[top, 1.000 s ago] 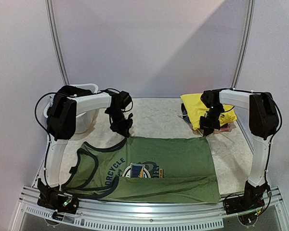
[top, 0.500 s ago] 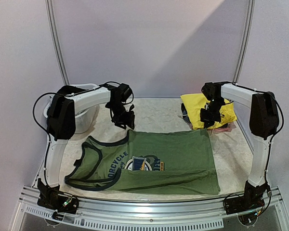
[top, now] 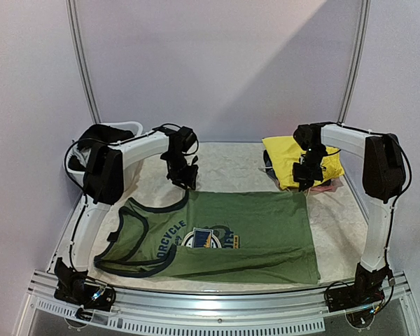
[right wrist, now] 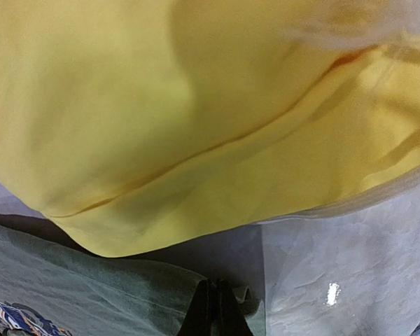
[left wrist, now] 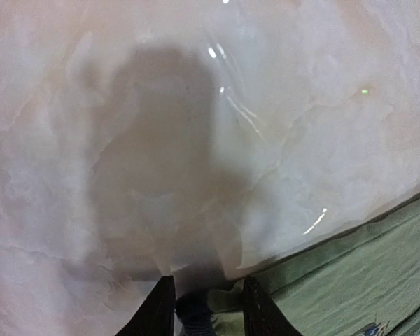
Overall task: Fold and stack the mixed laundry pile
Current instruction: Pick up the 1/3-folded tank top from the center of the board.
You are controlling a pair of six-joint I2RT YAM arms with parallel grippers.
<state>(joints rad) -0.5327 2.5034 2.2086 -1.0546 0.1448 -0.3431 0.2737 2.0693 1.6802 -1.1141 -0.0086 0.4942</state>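
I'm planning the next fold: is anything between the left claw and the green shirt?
Nothing visible does. The left claw sits right at the green shirt's navy-trimmed far edge, with that trim between its open jaws.

One green shirt (top: 259,231), one yellow garment (top: 283,157)

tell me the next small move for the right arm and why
Probably open the right gripper and lift it clear. Its jaws are shut on a far corner of the green shirt, which lies folded flat, and the left gripper stands open at the shirt's other end, so nothing seems left to pull.
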